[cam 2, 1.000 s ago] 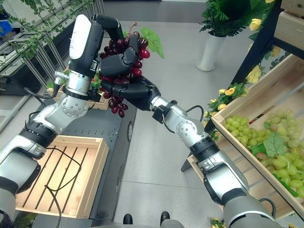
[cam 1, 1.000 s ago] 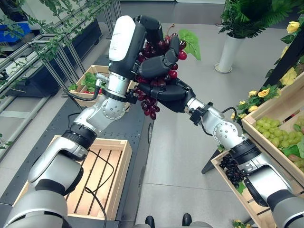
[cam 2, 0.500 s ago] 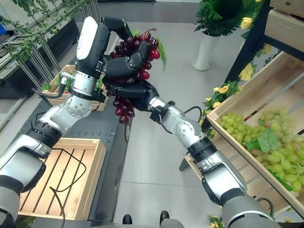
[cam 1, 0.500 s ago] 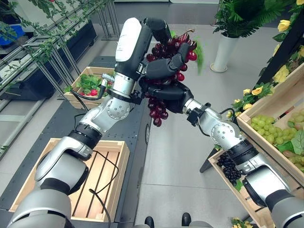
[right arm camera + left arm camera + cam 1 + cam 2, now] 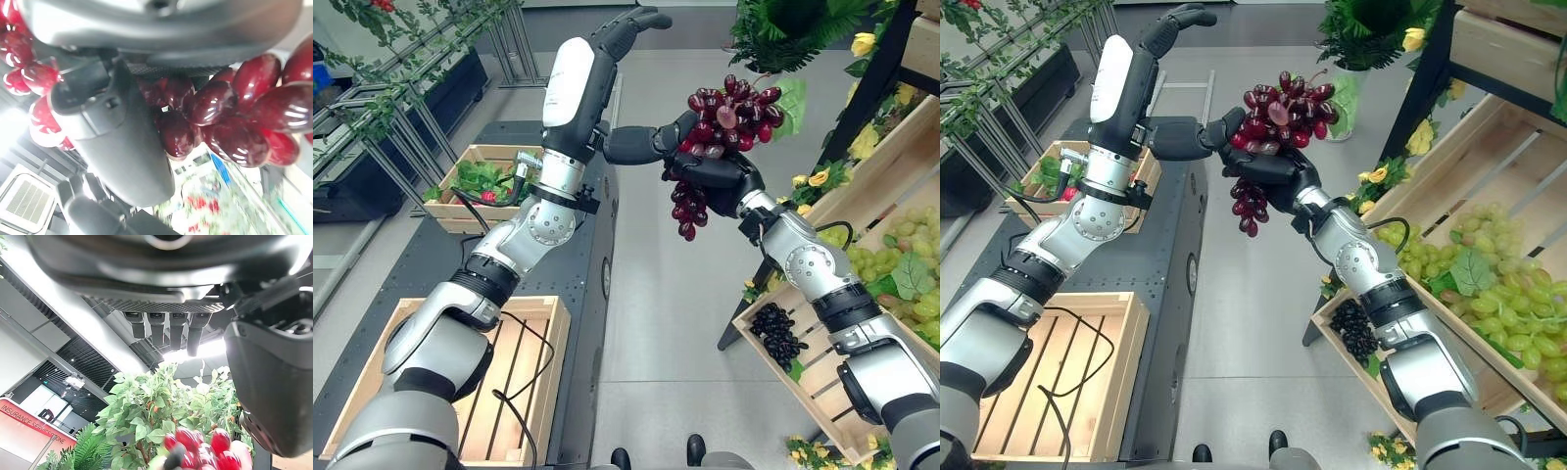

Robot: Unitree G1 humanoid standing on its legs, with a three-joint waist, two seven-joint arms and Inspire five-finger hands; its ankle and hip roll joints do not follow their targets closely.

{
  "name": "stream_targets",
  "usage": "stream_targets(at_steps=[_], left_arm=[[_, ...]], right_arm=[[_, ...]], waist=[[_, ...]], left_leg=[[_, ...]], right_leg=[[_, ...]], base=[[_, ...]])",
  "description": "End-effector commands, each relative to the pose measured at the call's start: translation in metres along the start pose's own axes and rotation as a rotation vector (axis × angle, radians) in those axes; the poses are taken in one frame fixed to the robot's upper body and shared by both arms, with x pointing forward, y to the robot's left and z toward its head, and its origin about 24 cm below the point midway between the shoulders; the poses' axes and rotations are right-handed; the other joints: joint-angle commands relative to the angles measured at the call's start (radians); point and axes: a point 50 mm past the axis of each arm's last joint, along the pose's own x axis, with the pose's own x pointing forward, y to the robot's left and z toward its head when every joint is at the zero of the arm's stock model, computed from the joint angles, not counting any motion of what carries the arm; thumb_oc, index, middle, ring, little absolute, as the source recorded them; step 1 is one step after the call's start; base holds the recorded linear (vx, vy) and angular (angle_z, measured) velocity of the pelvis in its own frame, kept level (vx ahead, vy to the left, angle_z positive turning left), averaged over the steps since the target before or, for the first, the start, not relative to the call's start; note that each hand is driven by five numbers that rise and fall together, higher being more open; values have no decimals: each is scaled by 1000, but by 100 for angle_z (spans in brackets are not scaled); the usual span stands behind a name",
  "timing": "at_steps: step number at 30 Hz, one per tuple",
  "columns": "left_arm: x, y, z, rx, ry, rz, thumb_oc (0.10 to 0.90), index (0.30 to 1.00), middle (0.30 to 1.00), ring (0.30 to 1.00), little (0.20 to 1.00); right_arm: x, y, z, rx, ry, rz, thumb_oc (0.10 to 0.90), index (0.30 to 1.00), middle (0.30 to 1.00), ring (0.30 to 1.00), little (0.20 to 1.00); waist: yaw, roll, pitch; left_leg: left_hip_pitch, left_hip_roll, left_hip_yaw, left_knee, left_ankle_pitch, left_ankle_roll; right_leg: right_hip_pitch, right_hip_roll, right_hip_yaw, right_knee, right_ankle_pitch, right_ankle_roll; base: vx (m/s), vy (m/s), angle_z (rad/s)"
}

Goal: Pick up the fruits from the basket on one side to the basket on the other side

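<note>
One bunch of red grapes is held up in the air, gripped by the curled right hand. The left hand is spread, fingers straight, its thumb touching the bunch. Two wooden crates stand on the left; one holds greenery.

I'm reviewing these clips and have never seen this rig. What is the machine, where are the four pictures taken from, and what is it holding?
It is a humanoid robot with two silver arms ending in dark hands. The two wide pictures come from cameras in its head, looking down; the two close ones come from cameras on its wrists. The right hand is curled round a bunch of red grapes, held up in the air. The left hand is open, its thumb tip beside the bunch. On the robot's left is an empty wooden crate, with a crate of greens beyond it. On its right, shelves hold green grapes and black grapes.
</note>
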Motion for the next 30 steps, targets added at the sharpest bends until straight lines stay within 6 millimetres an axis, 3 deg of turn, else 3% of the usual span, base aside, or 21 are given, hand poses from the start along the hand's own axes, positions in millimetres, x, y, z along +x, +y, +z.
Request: stream_targets(at_steps=[1,7,11,17,23,30], left_arm=[[-9,41,-27,20,115,217,800,900,900,900,900],[-36,40,-44,-60,253,301,800,900,900,900,900],[-64,27,-54,-85,345,288,800,900,900,900,900],[-117,-10,-61,-133,535,186,800,900,900,900,900],[-139,-36,-60,-178,632,135,800,900,900,900,900],[-160,-68,-51,-229,724,57,800,900,900,900,900]], right_arm=[[-10,-15,43,-24,-245,-47,400,300,300,300,300],[-22,-27,41,-97,-209,-87,400,300,300,300,300],[-28,-28,32,-137,-148,-64,400,300,300,300,300],[-40,-15,8,-215,-4,30,400,300,300,300,300],[-41,-3,-3,-214,60,131,400,300,300,300,300],[-46,4,-33,-202,132,148,400,300,300,300,300]], waist=[[-1,-32,-158],[-11,-42,-148],[-16,-52,-146],[-36,-72,-131],[-50,-88,-120],[-56,-98,-91]], left_leg=[[11,-47,-1,3,-120,-1],[12,-47,6,3,-122,1],[12,-47,10,2,-122,2],[6,-48,24,2,-121,8],[1,-48,46,2,-121,12],[0,-50,74,10,-124,21]], right_leg=[[20,36,25,1,-58,-18],[14,38,39,1,-53,-17],[9,41,48,1,-47,-15],[-9,47,74,1,-32,-10],[-25,48,92,1,-17,-1],[-41,48,115,1,0,8]], base=[[-18,20,-15],[-14,24,-14],[2,26,-11],[-14,33,-4],[-20,50,-12],[-29,21,-12]])
